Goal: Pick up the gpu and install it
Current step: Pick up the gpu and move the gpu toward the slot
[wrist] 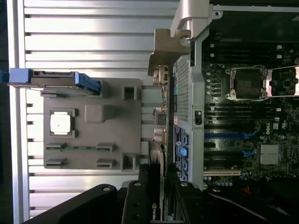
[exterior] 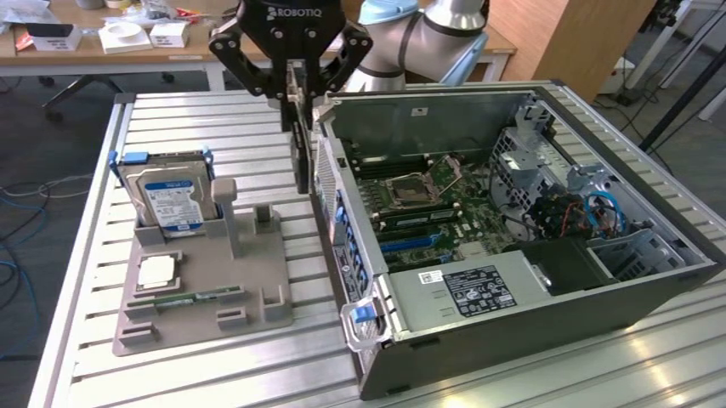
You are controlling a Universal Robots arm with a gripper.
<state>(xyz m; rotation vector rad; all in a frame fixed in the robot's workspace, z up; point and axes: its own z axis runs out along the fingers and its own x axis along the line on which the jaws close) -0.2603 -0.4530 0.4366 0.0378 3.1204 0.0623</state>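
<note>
The gpu, a thin dark card, hangs on edge in the air between the grey parts holder and the open computer case's rear wall. My gripper is shut on the card's upper end, above the case's back corner. In the wrist view the gpu runs edge-on out from my gripper, just outside the case wall. The black fingers press on it from both sides. The motherboard with its blue slots lies open inside the case.
A silver hard drive in a blue frame stands at the holder's far end. A processor chip and a green memory stick lie in the holder. Drive cages and cables fill the case's right side. A power supply sits at its near end.
</note>
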